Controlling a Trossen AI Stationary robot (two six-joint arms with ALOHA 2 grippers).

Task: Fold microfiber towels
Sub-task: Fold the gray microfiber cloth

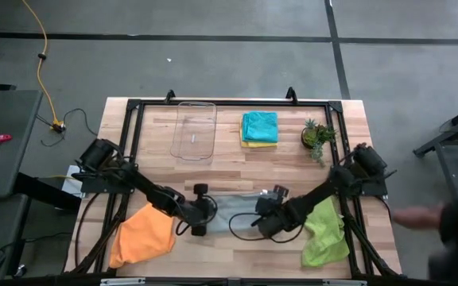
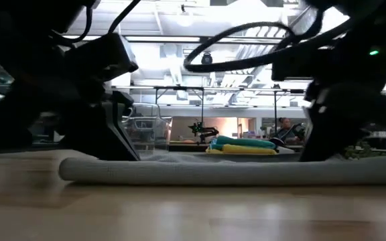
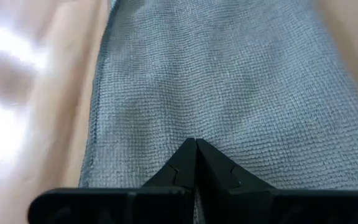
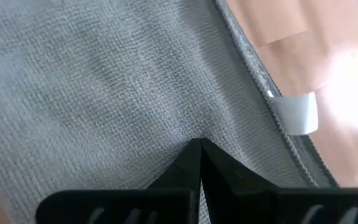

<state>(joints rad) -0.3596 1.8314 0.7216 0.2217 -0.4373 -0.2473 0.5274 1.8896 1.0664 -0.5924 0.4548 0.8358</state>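
Grey towel (image 1: 235, 208): soft, light, limp; likely drapes. Both jaws closed, pressing it onto the tabletop (image 1: 229, 171). Grip its hemmed edges.

Looked straight down from overhead on the whole table (image 1: 237, 171). Sat at tabletop height, facing level across toward the room. Rode each wrist, pointed very close at the grey towel (image 3: 229, 87). Shared by all four views: that same grey towel.
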